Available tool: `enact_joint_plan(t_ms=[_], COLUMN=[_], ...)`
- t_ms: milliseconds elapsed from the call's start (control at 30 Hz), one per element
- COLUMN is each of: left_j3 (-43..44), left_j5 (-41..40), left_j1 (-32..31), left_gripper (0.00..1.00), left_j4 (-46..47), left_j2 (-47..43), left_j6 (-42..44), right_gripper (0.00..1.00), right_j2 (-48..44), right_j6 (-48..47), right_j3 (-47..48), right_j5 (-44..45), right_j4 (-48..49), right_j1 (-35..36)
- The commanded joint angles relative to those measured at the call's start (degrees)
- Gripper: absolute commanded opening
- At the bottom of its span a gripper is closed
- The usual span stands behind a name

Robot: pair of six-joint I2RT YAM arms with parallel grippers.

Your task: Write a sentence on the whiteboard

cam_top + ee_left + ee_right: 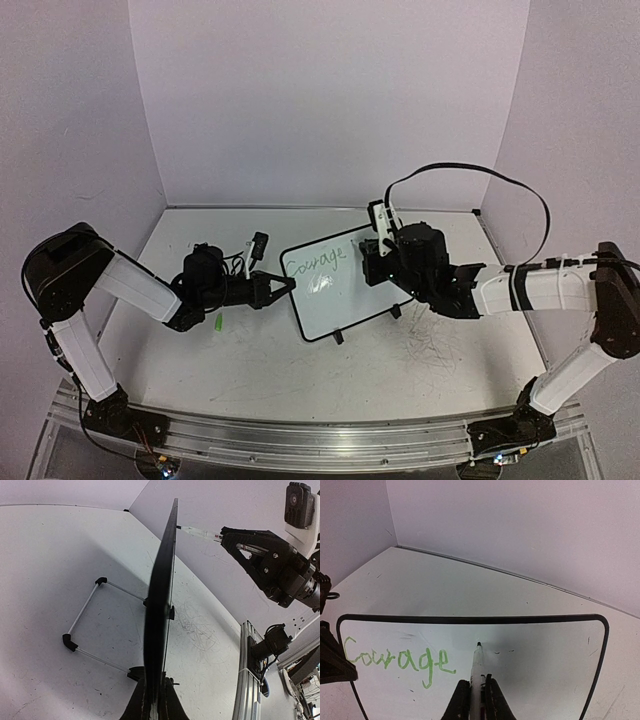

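So the left tool (283, 290) is clamped on the left edge of the whiteboard (340, 300). The left wrist view shows the board edge-on between its fingers. A small green piece (217, 322) lies on the surface (400, 370) just below that arm. The whiteboard sits propped on its feet mid-surface, between the two arms. The sentence (400, 660) so far reads "Courage" in green, near the top left. The marker (477, 665) tip is on the board just right of that word, and the right tool (474, 692) is closed tight around the marker.
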Motion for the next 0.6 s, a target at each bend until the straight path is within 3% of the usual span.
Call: enact_joint_plan(t_ms=[0, 567], left_j3=[0.5, 0.2], left_j5=[-1.3, -1.3], left_j1=[0.2, 0.2], left_gripper=[0.0, 0.0], left_j4=[-4.2, -4.3], left_j2=[-0.9, -1.6], left_j6=[2.1, 1.8], right_gripper=[0.0, 0.0], right_j2=[-0.1, -1.8], right_j6=[1.7, 4.3], right_j3=[-0.2, -4.8], right_j5=[-0.1, -0.7], right_j4=[-1.2, -1.5], right_j1=[-0.1, 0.6])
